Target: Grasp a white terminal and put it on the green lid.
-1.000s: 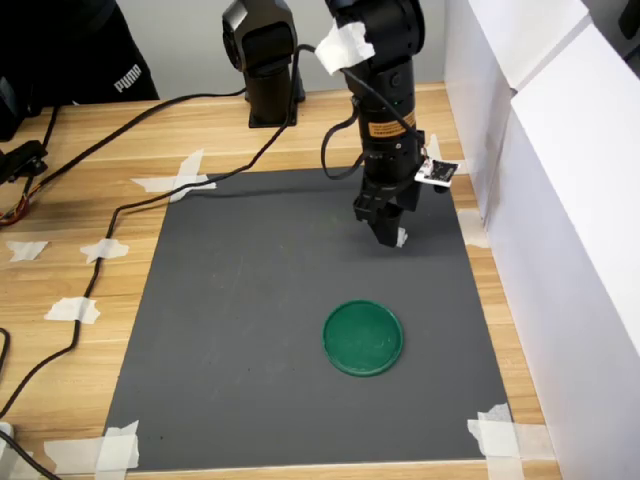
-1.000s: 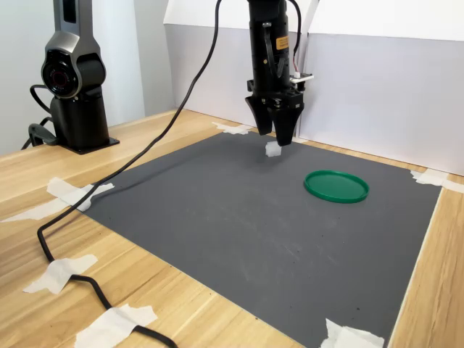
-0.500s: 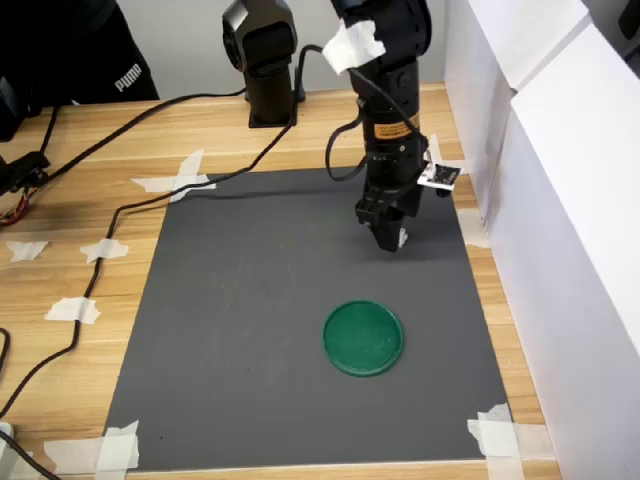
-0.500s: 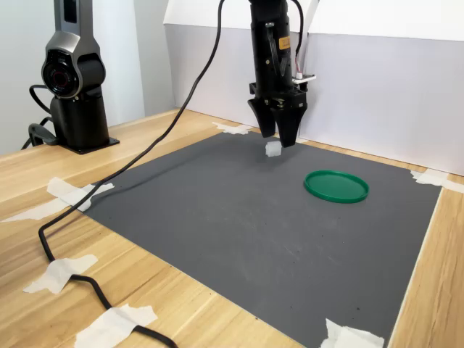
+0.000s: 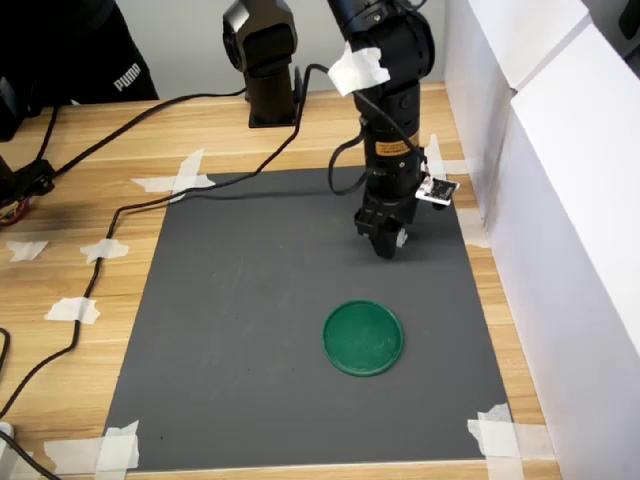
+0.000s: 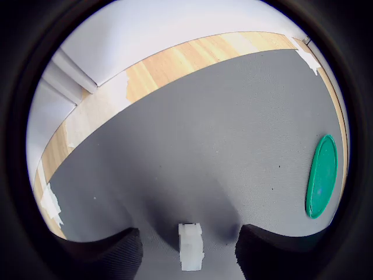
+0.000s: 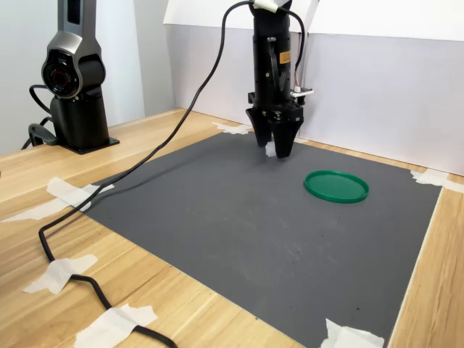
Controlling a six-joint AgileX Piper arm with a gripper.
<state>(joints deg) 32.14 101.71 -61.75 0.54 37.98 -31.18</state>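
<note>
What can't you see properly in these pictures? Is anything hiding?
- White terminal: clear in the wrist view, but in both exterior views the gripper covers most of it, so its shape is lost.
- Whether the fingers touch the terminal: the wrist view shows gaps on both sides, though its edge cuts the fingers off.
- Green lid: whole but squeezed by the lens near the wrist view's right edge.
- Person: only a dark sleeve shows in the first exterior view.

White walls (image 5: 560,200) crowd one mat (image 5: 250,330) edge; elsewhere open.

tiny stepped white terminal (image 6: 190,247) lies on dark mat; flat round green lid (image 5: 363,338) well apart.
</note>
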